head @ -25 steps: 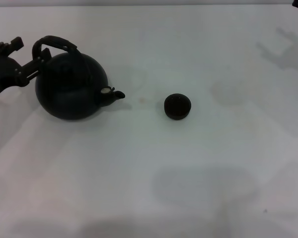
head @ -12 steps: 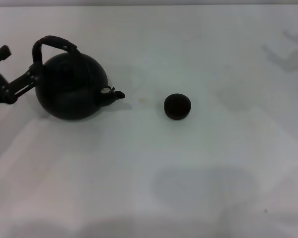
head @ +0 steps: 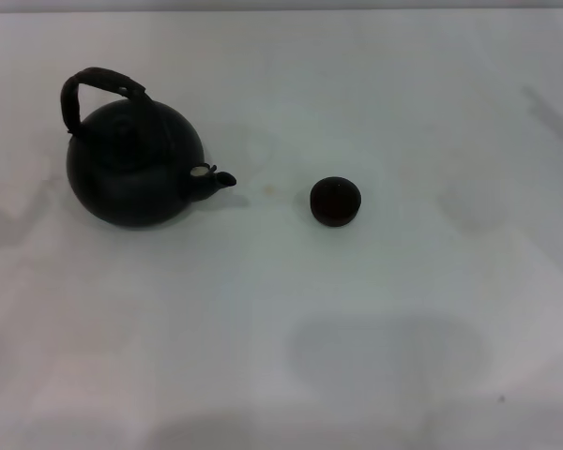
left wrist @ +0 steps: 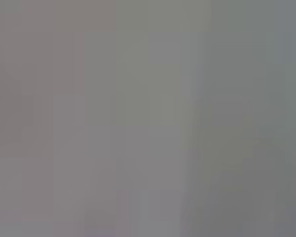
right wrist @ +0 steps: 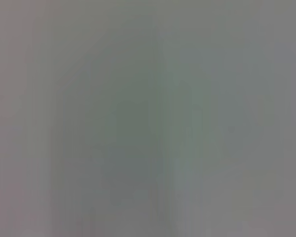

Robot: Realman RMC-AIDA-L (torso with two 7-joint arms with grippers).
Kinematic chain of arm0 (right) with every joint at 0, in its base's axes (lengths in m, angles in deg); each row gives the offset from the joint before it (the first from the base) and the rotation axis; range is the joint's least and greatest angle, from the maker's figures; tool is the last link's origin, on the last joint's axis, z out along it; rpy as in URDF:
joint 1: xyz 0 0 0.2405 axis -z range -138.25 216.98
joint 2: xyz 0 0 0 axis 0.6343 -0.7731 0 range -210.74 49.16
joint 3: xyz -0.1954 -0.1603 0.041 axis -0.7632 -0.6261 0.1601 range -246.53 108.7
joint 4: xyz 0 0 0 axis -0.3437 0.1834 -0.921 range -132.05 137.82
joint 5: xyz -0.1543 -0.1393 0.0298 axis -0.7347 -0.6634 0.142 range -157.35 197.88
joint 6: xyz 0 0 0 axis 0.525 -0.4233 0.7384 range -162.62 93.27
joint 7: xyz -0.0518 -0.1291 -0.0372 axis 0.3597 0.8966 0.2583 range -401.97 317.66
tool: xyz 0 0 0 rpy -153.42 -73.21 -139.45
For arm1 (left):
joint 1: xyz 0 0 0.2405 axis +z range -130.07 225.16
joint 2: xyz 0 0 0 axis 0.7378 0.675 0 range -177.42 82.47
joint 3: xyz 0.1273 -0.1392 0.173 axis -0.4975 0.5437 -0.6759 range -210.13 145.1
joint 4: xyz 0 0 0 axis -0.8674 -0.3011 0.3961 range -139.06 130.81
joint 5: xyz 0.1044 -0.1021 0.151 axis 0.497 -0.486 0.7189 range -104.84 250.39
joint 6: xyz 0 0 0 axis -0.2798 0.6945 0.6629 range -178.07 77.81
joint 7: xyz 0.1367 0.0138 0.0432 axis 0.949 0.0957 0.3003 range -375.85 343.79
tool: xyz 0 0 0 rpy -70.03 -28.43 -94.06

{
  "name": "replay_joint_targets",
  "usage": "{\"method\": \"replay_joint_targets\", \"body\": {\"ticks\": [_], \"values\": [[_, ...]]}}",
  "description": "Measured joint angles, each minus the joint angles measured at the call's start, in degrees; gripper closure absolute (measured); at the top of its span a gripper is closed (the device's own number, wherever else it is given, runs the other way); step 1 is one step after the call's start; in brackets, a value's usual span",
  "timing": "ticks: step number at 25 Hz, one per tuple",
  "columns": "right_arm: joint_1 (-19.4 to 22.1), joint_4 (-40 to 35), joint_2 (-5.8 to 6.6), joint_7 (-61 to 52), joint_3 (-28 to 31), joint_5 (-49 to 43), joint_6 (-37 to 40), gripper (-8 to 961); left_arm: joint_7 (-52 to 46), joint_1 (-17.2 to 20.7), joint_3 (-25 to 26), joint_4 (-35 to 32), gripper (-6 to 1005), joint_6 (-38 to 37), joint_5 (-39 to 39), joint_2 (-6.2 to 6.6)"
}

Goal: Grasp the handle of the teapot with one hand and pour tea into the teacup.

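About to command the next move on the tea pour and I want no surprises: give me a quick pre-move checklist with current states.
1. Teapot upright on the table: ok.
2. Handle raised and free of obstruction: ok.
3. Spout pointing toward the teacup: ok.
4. Teacup apart from the teapot, standing on the table: ok.
5. An end effector holding the handle: not ok, neither is in view.
6. Tea in the teacup: cannot tell.

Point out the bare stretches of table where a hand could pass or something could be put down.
The white table is bare behind, in front of and to the robot's right of the tiny dark round teacup. The only tight spot is the short gap between the teacup and the spout of the squat black teapot. Neither gripper is in view.
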Motion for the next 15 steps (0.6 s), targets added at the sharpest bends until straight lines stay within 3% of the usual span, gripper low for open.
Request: {"method": "replay_joint_targets", "body": {"ticks": [5, 11, 15], "values": [[0.2, 7.6, 0.06, 7.7, 0.0, 5.2, -0.6, 82, 3.2, 0.7, 3.4, 2.7, 120, 2.1, -5.7, -0.18], [-0.1, 18.2, 0.01, 22.7, 1.4, 8.1, -0.9, 82, 10.1, 0.5, 3.7, 8.7, 119, 2.3, -11.1, -0.18], [0.0, 21.8, -0.02, 24.4, 1.5, 9.9, -1.7, 82, 12.4, 0.0, 3.7, 12.5, 120, 2.8, -13.8, -0.19]]}}
